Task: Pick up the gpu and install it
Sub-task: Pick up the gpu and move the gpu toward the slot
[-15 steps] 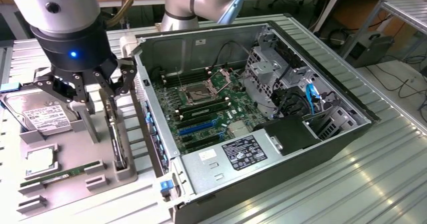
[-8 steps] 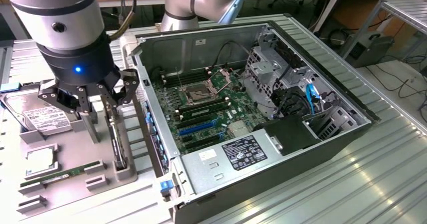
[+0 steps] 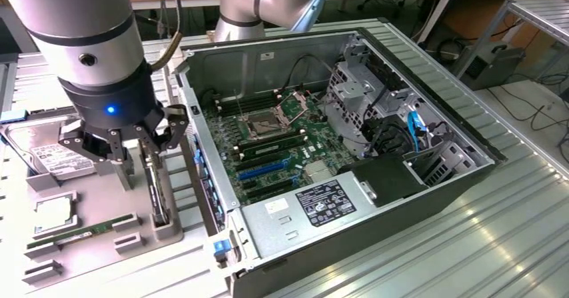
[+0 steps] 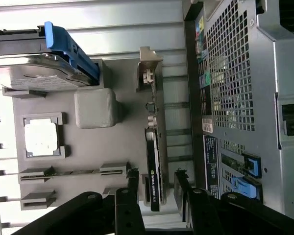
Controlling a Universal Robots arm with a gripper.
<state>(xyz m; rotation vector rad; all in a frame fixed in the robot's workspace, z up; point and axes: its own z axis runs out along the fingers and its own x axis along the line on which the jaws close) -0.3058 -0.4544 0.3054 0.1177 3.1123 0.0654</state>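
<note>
The gpu (image 3: 158, 190) is a slim black card standing on edge in a slot of the grey parts tray (image 3: 98, 261), just outside the open PC case (image 3: 462, 178). In the wrist view the gpu (image 4: 155, 161) runs lengthwise, with its silvery bracket (image 4: 149, 73) at the far end. My gripper (image 3: 146, 153) hangs right over the card and is open. In the wrist view the gripper (image 4: 157, 185) has one black finger on each side of the card's near end, with small gaps to it.
On the tray lie a silver hard drive (image 3: 55, 159) with a blue carrier (image 4: 68, 49), a CPU (image 3: 55, 213) and a green RAM stick (image 3: 76, 235). The motherboard (image 3: 276, 138) lies exposed inside the case. The case wall (image 4: 235, 98) stands close beside the gpu.
</note>
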